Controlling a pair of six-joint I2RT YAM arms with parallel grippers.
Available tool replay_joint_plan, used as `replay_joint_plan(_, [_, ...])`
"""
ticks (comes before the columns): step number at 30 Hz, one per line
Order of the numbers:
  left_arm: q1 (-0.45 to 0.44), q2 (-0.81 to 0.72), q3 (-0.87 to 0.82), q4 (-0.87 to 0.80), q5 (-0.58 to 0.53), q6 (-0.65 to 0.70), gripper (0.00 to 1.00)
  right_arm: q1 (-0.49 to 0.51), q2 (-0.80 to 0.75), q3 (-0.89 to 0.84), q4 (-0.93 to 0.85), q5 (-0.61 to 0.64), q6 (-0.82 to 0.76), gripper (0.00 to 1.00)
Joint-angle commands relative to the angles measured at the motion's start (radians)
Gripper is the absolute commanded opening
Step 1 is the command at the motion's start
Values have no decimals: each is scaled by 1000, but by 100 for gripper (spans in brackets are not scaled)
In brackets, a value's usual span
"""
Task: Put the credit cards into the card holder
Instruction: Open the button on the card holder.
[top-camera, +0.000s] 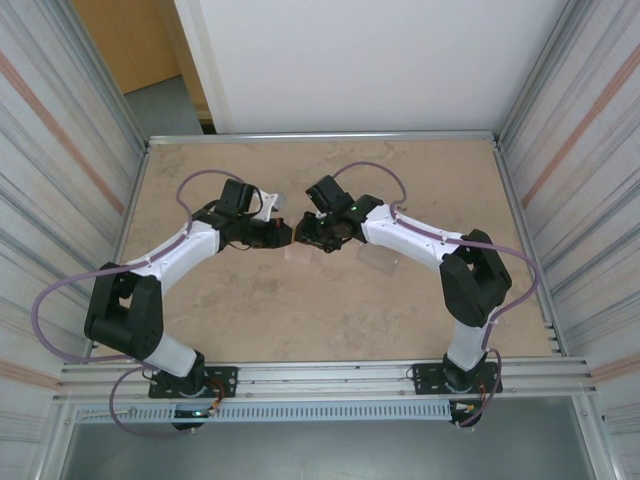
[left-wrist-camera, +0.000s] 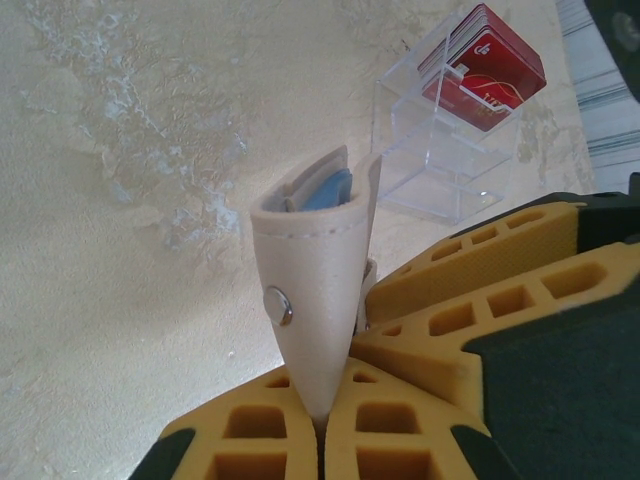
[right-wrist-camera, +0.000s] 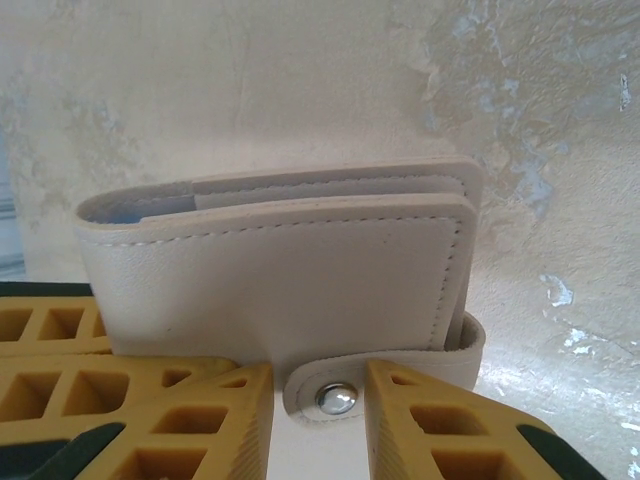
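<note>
In the top view, the left gripper (top-camera: 283, 236) and right gripper (top-camera: 303, 238) meet nose to nose at the middle of the frame. The beige card holder (top-camera: 297, 253) sits at their fingertips, above the table (top-camera: 300, 330). A clear plastic stand (top-camera: 378, 262) lies a little to its right, under the right arm.

In the left wrist view, the left gripper (left-wrist-camera: 320, 388) has its yellow fingers (left-wrist-camera: 250, 425) drawn narrow at the bottom centre. They pinch the lower edge of the card holder (left-wrist-camera: 315, 290), which rises edge-on with its mouth gaping upward. A blue edge (left-wrist-camera: 325, 190) shows inside, and a metal snap (left-wrist-camera: 280, 305) faces left. The right gripper's fingers (left-wrist-camera: 470, 265) press in from the right, against the holder's side. The credit cards (left-wrist-camera: 485, 60) stand stacked in the clear plastic stand (left-wrist-camera: 440, 170) at the upper right, well apart from every finger.

In the right wrist view, the card holder (right-wrist-camera: 280, 270) fills the middle, broadside. The yellow fingers (right-wrist-camera: 180, 410) are slightly parted at the bottom edge and flank the snap tab (right-wrist-camera: 335, 398). I cannot tell whether they clamp it.
</note>
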Motion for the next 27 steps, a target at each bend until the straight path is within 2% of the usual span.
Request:
replay_joint_plan(1, [-6,0,25,35,50,-16,0,1,29,4,-4,-2,14,28])
replay_joint_plan(14, [-6,0,27,33,51,-20,0,-13,23,-38,-10,18,4,20])
replay_joint_plan(27, [-8,12,28,34,47,-22,0,-23,-30,-78,-23,42,-4,0])
